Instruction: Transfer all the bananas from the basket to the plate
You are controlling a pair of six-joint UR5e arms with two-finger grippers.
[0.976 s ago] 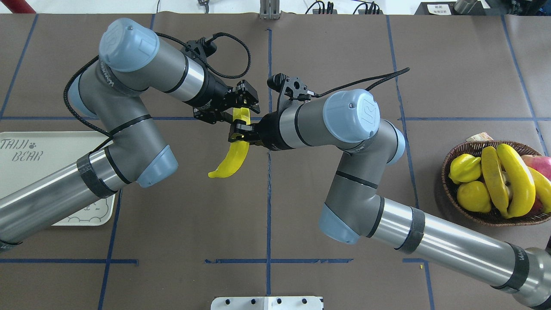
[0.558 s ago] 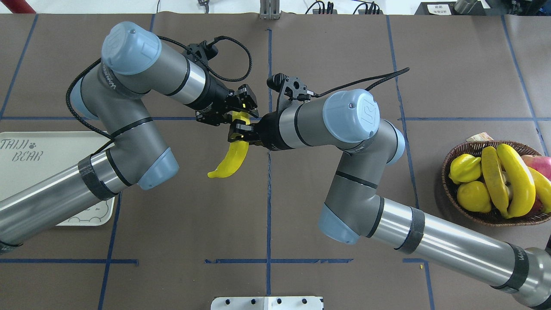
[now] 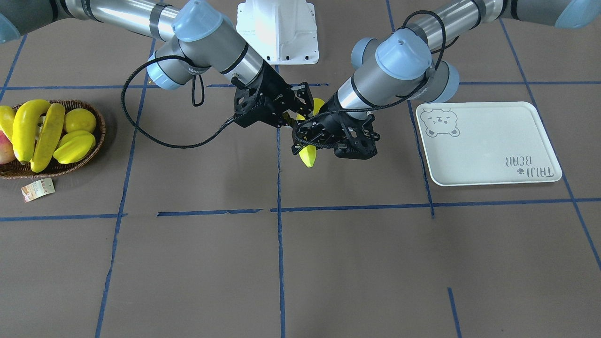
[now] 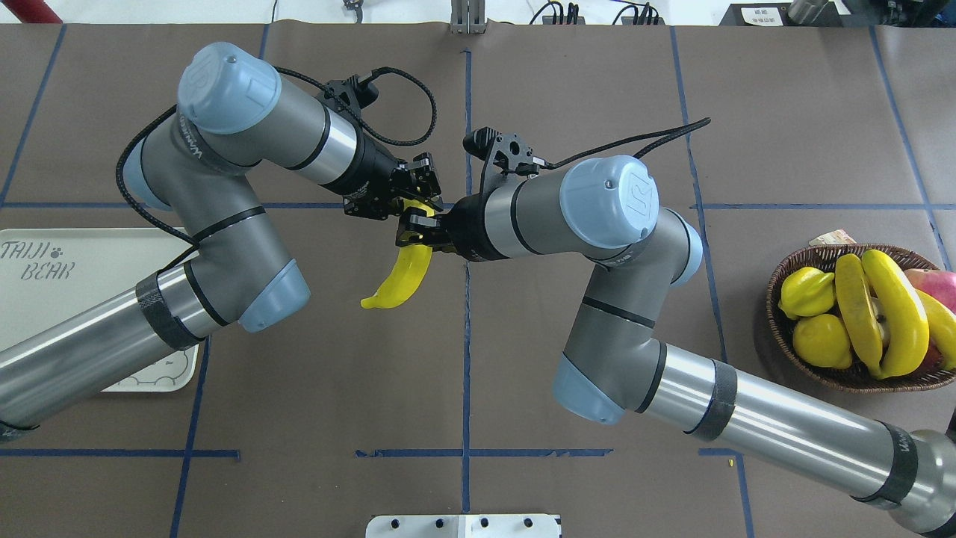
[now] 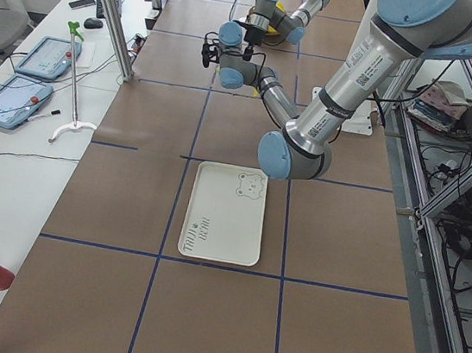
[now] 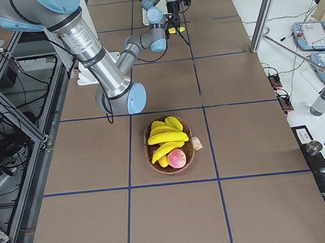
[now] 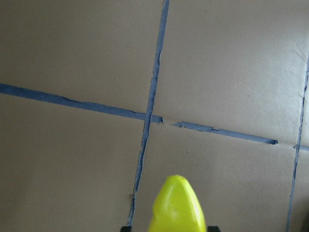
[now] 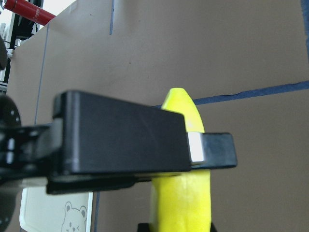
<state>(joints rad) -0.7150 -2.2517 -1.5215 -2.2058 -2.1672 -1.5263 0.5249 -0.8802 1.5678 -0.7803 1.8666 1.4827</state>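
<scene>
One yellow banana (image 4: 399, 280) hangs in the air over the table's middle, between both grippers. My right gripper (image 4: 415, 228) is shut on its middle. My left gripper (image 4: 414, 200) is closing on its lower end, just below the right one. The banana's tip shows in the left wrist view (image 7: 177, 208), and its body in the right wrist view (image 8: 181, 193) with a left finger crossing in front. The white bear plate (image 4: 45, 299) lies at the left with nothing on it. Other bananas (image 4: 892, 314) lie in the wicker basket (image 4: 784, 329) at the right.
The basket also holds a ridged starfruit (image 4: 806, 291), a lemon (image 4: 821, 340) and a red fruit (image 4: 933, 284). A paper tag (image 3: 37, 189) lies beside the basket. Blue tape lines cross the brown table. My left arm's forearm overhangs part of the plate.
My left gripper's fingers have drawn in from wide open around the banana's lower end. The banana and my right gripper have stayed nearly still.
</scene>
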